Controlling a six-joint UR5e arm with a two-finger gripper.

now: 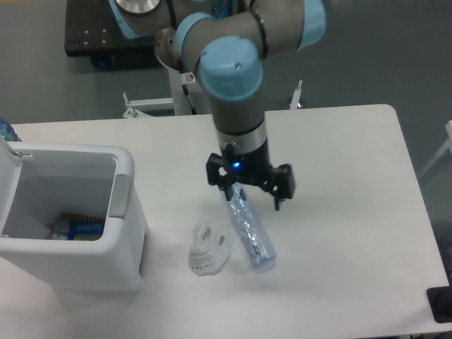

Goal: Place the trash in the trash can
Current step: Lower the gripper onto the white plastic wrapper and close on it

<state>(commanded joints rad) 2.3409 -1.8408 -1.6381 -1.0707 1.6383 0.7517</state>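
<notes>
A long clear bottle (251, 232) with a blue tint lies on the white table (353, 212), its upper end under my gripper. Beside it on the left lies a small crumpled transparent wrapper (207, 253). My gripper (251, 199) hangs open high above the bottle's upper end, holding nothing. The white trash can (70, 219) stands at the left with its lid swung open and a grey tab on its right wall.
Some packaging with blue and orange print lies at the bottom of the trash can. The arm's white pedestal (192, 78) stands behind the table's far edge. A black block (441, 304) sits at the table's front right corner.
</notes>
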